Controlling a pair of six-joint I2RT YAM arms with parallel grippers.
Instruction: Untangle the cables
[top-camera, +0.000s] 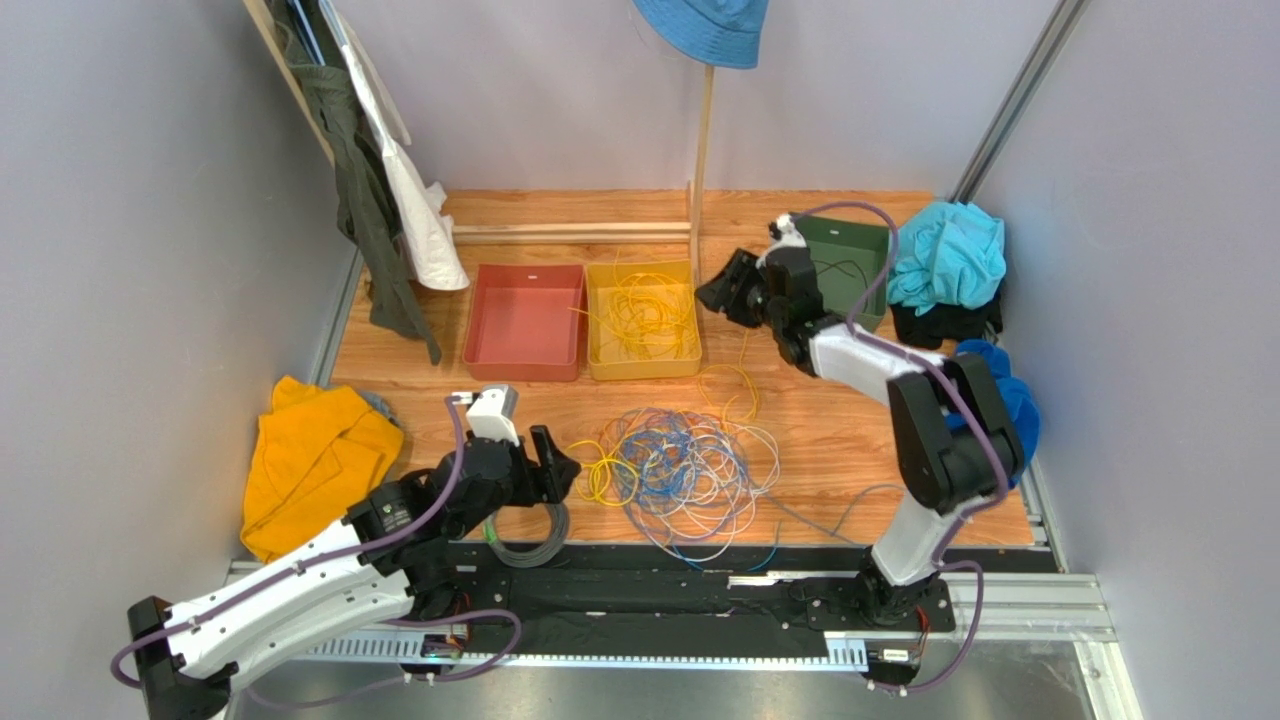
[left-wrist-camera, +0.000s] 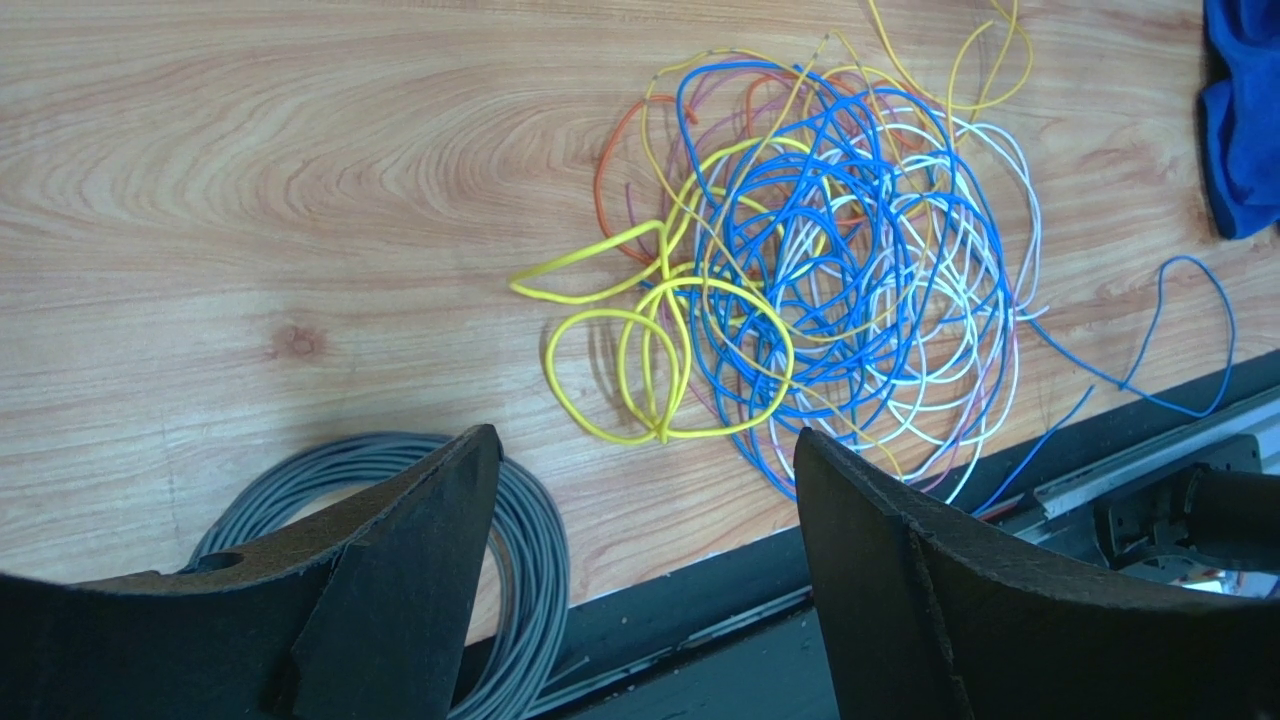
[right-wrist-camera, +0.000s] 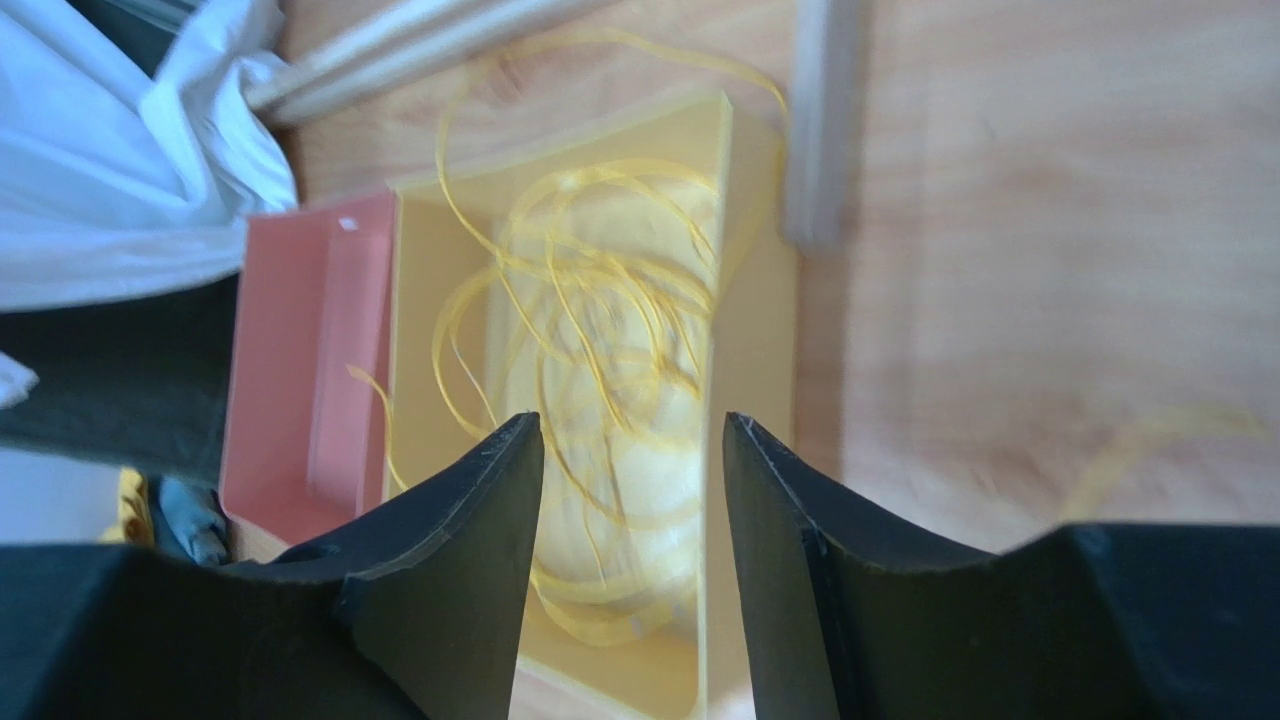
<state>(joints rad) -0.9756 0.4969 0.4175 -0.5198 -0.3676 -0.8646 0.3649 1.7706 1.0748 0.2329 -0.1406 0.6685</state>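
A loose tangle of thin yellow, blue and pale cables (top-camera: 684, 465) lies on the wooden table near the front edge; it also shows in the left wrist view (left-wrist-camera: 812, 270). More yellow cables (top-camera: 646, 308) lie in the yellow bin (top-camera: 597, 363), seen too in the right wrist view (right-wrist-camera: 601, 330). My left gripper (top-camera: 553, 462) is open and empty, just left of the tangle and apart from it. My right gripper (top-camera: 721, 285) is half open and empty, hovering just right of the yellow bin (right-wrist-camera: 744, 195).
A red bin (top-camera: 523, 321) stands left of the yellow one, a green bin (top-camera: 845, 252) at the back right. A neat grey coil (top-camera: 529, 537) lies under my left gripper. Cloths lie at the left (top-camera: 308, 458) and right (top-camera: 947, 255). A wooden post (top-camera: 700, 150) stands behind the bins.
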